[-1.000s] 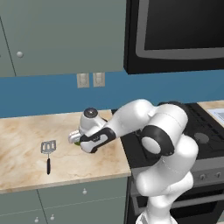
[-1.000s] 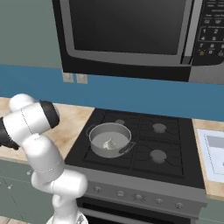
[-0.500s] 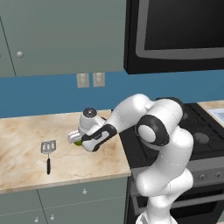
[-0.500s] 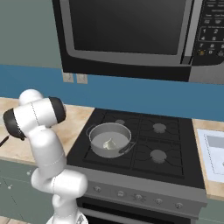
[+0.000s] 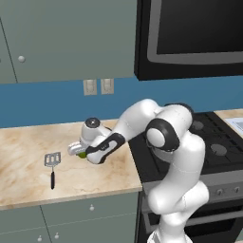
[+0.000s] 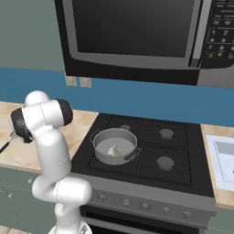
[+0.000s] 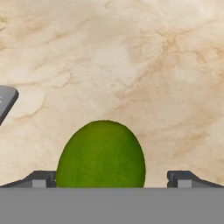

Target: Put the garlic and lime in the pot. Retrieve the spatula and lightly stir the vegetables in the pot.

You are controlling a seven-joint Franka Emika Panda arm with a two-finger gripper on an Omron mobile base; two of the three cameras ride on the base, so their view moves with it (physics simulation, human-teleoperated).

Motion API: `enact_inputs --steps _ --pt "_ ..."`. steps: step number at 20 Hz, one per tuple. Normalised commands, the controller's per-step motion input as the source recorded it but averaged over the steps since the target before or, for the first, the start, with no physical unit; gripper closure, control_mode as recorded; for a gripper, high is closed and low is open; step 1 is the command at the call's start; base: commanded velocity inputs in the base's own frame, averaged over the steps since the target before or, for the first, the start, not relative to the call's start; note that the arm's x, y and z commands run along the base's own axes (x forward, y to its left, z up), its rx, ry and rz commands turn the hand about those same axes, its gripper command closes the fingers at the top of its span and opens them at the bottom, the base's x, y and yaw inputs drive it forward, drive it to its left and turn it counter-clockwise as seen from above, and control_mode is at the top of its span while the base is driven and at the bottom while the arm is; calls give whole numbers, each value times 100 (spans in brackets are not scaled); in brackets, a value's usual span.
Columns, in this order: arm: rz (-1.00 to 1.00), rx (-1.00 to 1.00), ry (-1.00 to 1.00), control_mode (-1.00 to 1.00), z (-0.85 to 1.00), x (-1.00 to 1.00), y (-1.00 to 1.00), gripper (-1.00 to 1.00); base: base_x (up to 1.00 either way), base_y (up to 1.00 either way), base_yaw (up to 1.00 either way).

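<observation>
The lime [image 7: 100, 155], bright green, lies on the beige marble counter between my fingertips [image 7: 37, 179], and a gap shows on its right side. My gripper [image 5: 78, 151] is open, low over the counter to the left of the stove, and a sliver of the lime [image 5: 83, 154] peeks out under it. The spatula [image 5: 52, 163] lies flat on the counter to the left of the hand, its slotted head pointing away from the counter's front edge. The grey pot [image 6: 114, 145] stands on the front left burner with the garlic [image 6: 113, 150] inside.
The black stove [image 6: 151, 151] takes up the middle, with a microwave [image 6: 137, 41] above it. Grey cabinets [image 5: 57, 38] hang over the counter, and two wall outlets [image 5: 97, 86] sit on the blue backsplash. A corner of the spatula head [image 7: 4, 100] lies left of the lime.
The hand has slid a little to the left and lower toward the lime, and the elbow has swung forward. The jaws stay wide apart.
</observation>
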Motion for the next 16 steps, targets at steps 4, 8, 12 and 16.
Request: enact_inputs --steps 4,8,12,16 --pt "0 2 1 -100 -15 5 14 -100 0 0 0" --pt "0 3 1 -100 -19 8 6 -100 0 0 0" --pt "0 5 2 -100 -23 6 6 -100 0 0 0" --pt "0 5 1 -100 -19 4 6 -100 0 0 0"
